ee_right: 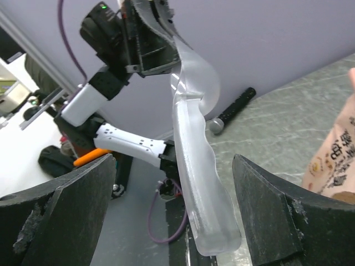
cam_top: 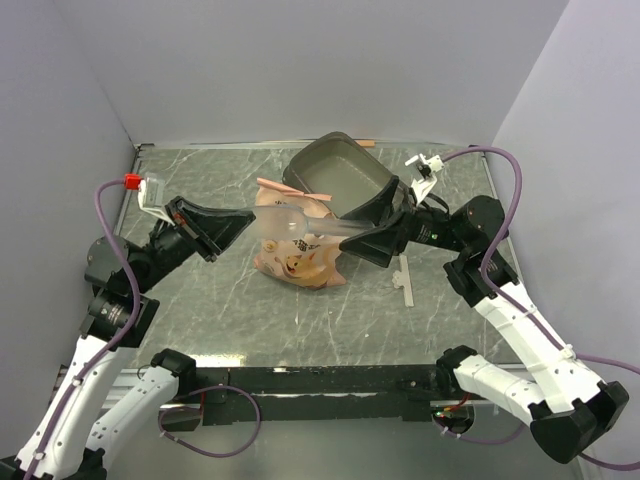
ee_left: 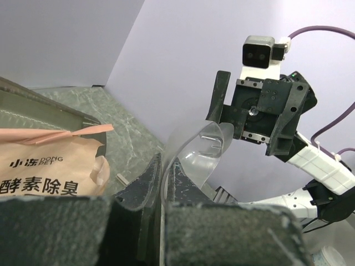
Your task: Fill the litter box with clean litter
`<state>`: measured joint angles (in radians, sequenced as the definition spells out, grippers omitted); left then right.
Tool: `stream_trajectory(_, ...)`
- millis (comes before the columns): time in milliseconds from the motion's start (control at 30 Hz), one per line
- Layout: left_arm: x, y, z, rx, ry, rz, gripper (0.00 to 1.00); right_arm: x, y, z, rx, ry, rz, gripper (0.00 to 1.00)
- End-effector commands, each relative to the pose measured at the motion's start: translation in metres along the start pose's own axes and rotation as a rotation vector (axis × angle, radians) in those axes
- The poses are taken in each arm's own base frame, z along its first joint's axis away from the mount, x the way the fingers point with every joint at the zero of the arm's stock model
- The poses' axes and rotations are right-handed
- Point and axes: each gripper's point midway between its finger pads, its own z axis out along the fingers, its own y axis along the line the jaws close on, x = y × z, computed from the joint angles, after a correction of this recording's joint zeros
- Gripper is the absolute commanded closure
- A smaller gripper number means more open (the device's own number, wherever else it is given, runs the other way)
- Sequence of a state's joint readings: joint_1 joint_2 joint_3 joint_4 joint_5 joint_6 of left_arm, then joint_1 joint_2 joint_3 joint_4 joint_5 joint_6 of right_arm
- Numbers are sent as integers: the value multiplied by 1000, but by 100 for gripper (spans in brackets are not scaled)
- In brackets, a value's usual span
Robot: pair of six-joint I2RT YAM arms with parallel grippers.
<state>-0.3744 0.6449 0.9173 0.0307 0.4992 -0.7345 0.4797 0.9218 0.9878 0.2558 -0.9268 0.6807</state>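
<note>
Grey marbled counter [cam_top: 200,300], walled in pale lilac, is carrying one litter box [cam_top: 338,168] at its far centre, sitting just behind one orange-pink bag [cam_top: 300,262]. The bag is showing "小冻 DONG PET" and "酵素除臭". One clear scoop [cam_top: 285,224] is hanging above the bag. The left gripper [cam_top: 247,225] jaws are pinching its bowl end. The right gripper [cam_top: 355,231] jaws are standing wide, with the handle lying between them untouched. The box's contents are proving hard to make out.
</note>
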Motion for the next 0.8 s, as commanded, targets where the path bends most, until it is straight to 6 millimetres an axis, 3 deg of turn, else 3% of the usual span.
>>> stream_trajectory(0,-16,-13,1,45,-70,8,99,-8,19,-3,-83,-15,-57,9)
stream_trajectory(200,-15,-11,4,58,-72,-1,99,-6,19,-2,-91,-13,-51,16)
stream_trajectory(433,-11,-7,5,47,-55,7,99,-8,19,-2,-88,-23,-58,31)
stream_trajectory(767,-7,-6,3,46,-46,0,99,-13,14,1,-79,-51,-54,38)
